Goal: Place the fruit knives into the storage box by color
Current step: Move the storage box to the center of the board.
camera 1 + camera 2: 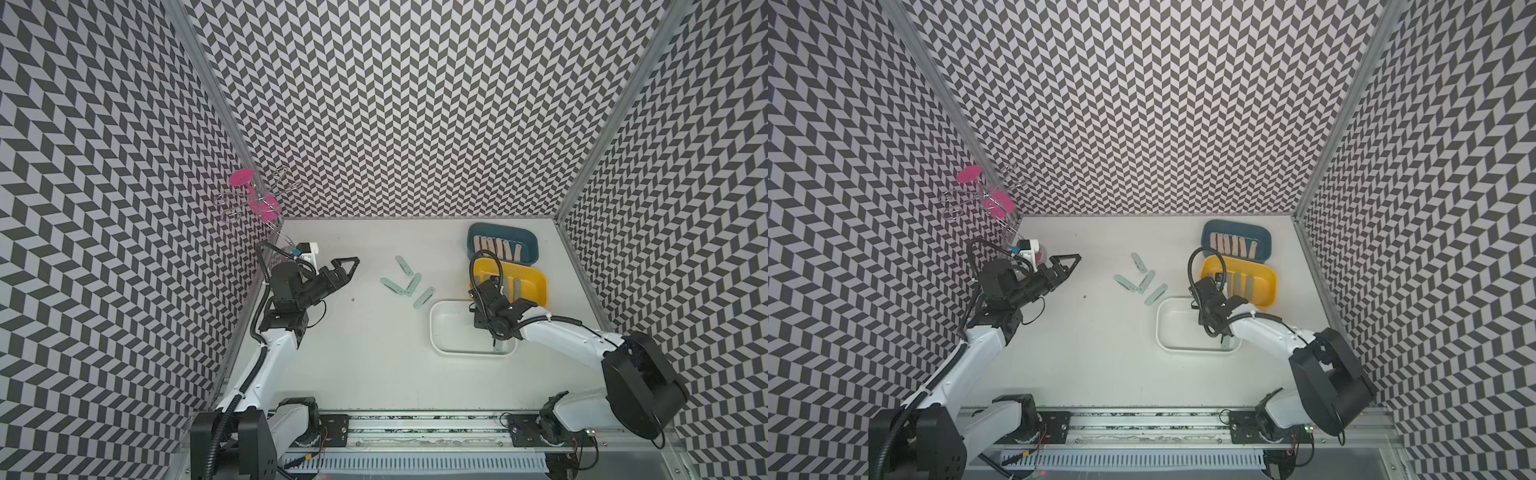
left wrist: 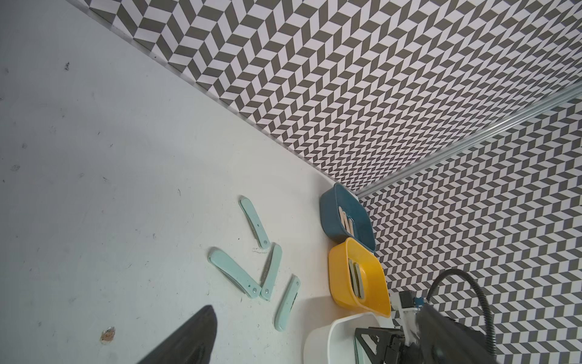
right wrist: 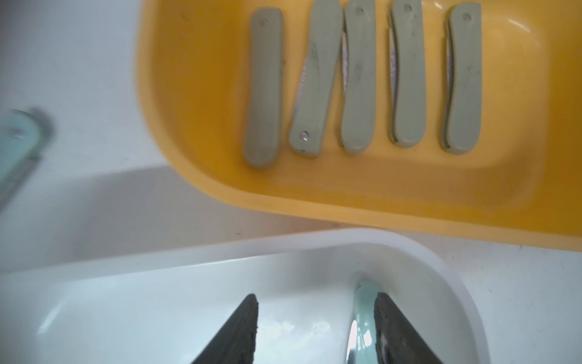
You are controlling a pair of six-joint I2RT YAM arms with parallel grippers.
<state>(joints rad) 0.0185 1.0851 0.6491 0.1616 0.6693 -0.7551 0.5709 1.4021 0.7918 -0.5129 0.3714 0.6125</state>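
Mid-table in a top view, four mint knives (image 1: 392,286) lie loose, nearer the left gripper (image 1: 348,266), whose jaws are spread and empty. Left wrist view: the knives (image 2: 234,272) fan out low centre. Right wrist view: right gripper (image 3: 315,299), jaws parted over the white box (image 3: 283,242); one mint knife (image 3: 362,302) sits inside, lengthwise against one finger.
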